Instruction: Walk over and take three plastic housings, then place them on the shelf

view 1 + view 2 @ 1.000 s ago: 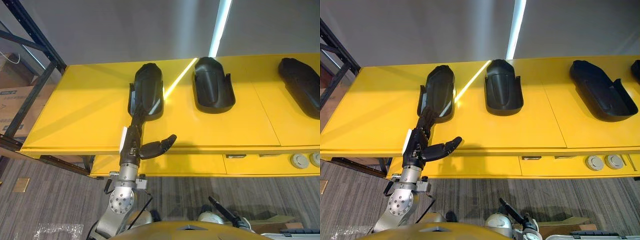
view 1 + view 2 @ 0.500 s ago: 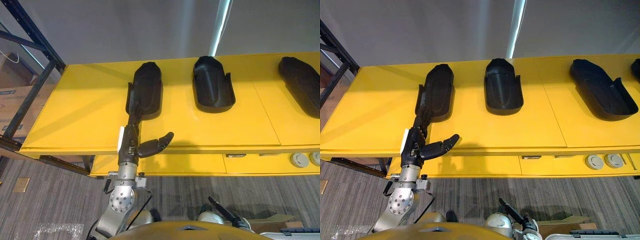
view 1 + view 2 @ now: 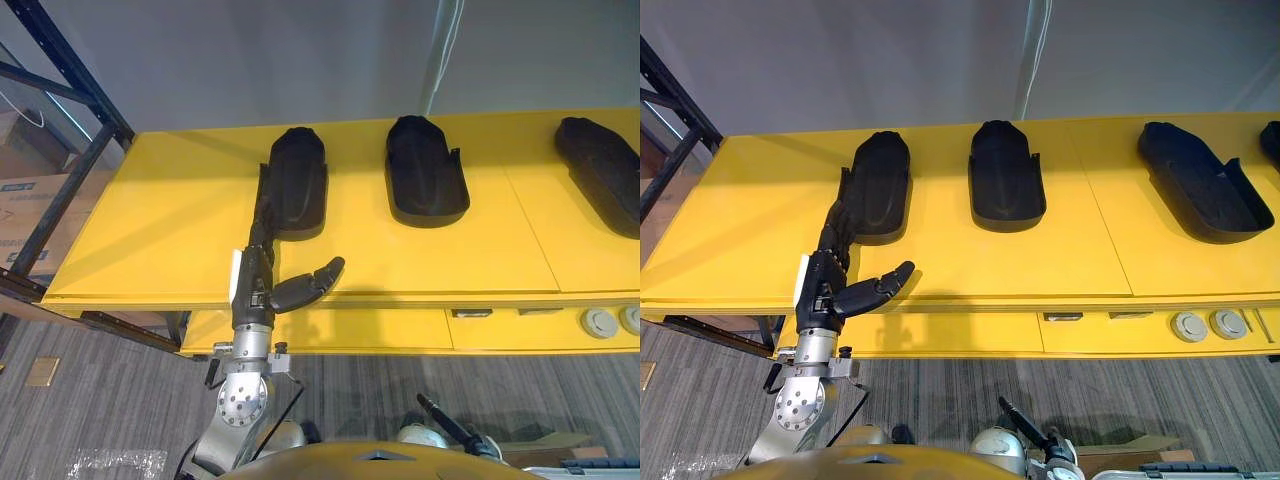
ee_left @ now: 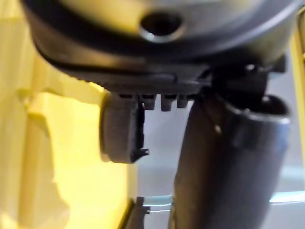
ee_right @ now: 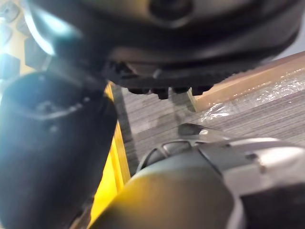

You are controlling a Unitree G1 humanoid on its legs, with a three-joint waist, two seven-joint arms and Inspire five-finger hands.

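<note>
Three black plastic housings lie in a row on the yellow table (image 3: pixel 160 230): a left one (image 3: pixel 297 180), a middle one (image 3: pixel 427 185) and a right one (image 3: pixel 600 175). My left hand (image 3: pixel 250 285) reaches over the table's front edge. Its straight fingers (image 3: pixel 262 215) lie along the left housing's near left side and its thumb (image 3: pixel 310 283) is spread out to the right, so the hand is open. In the left wrist view the left hand (image 4: pixel 214 157) shows against the yellow top. My right hand (image 5: pixel 47 143) hangs low beside the table's yellow edge, above the carpet.
A dark metal rack (image 3: pixel 60 150) with cardboard boxes (image 3: pixel 20 200) stands to the left of the table. A further housing (image 3: pixel 1273 140) shows at the far right edge. Two round white fittings (image 3: pixel 600 321) sit on the table's lower shelf. Grey carpet lies below.
My left hand has shifted a little to the left, its fingers moving from over the left housing's near end to its left side. The bright light streak across the table has faded.
</note>
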